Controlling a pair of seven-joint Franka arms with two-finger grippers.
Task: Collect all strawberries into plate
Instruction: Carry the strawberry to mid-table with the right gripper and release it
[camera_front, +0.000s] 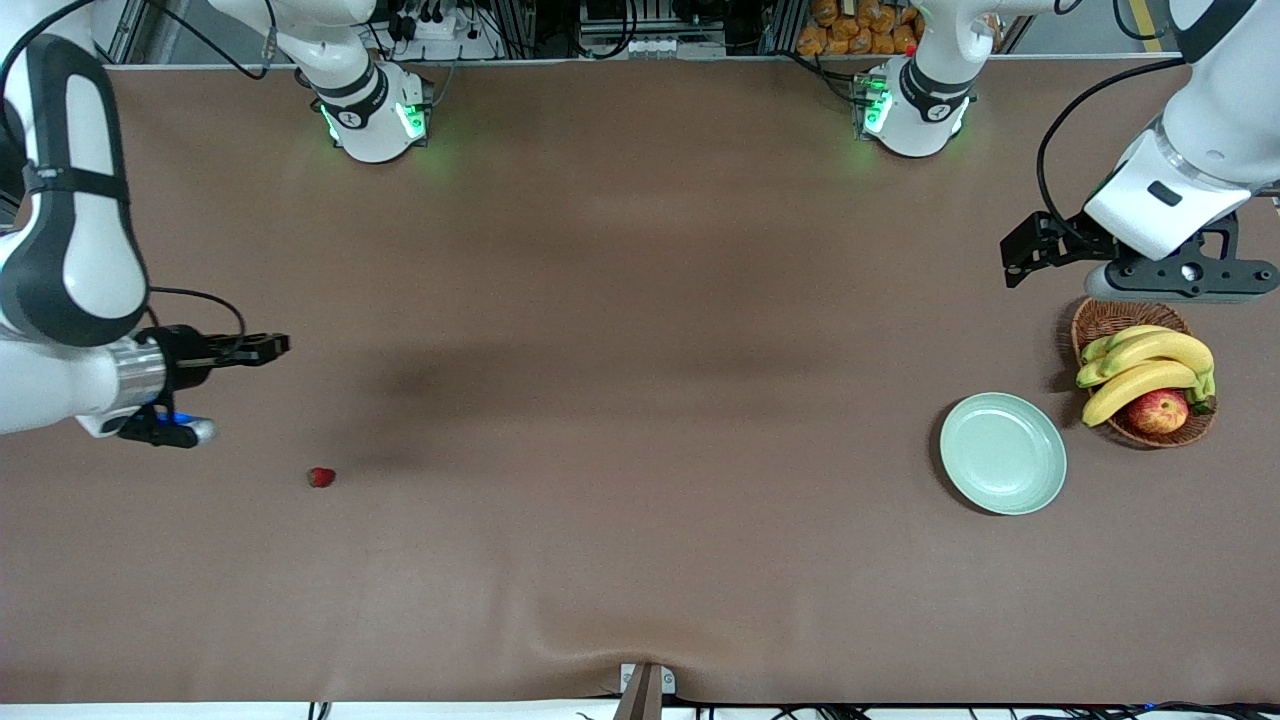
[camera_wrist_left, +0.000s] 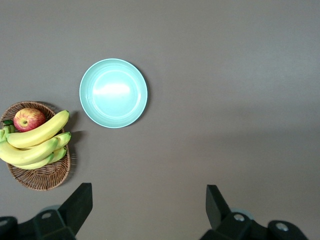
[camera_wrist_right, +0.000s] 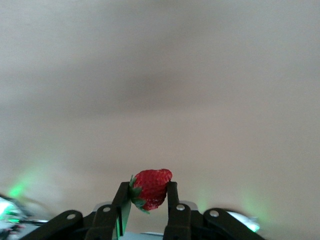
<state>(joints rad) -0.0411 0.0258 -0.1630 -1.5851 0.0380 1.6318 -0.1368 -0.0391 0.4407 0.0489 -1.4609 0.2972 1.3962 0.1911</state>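
Between right end effector fingers: strawberry, clamped.

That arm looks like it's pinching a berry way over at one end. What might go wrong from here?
1. The right gripper pinches its strawberry by narrow fingertips, so it may slip out on the way.
2. The plate sits at the left arm's end of the table, so the carry is long.
3. Another strawberry lies on the table and could be missed.
The left gripper waits, open, high above the bare table.
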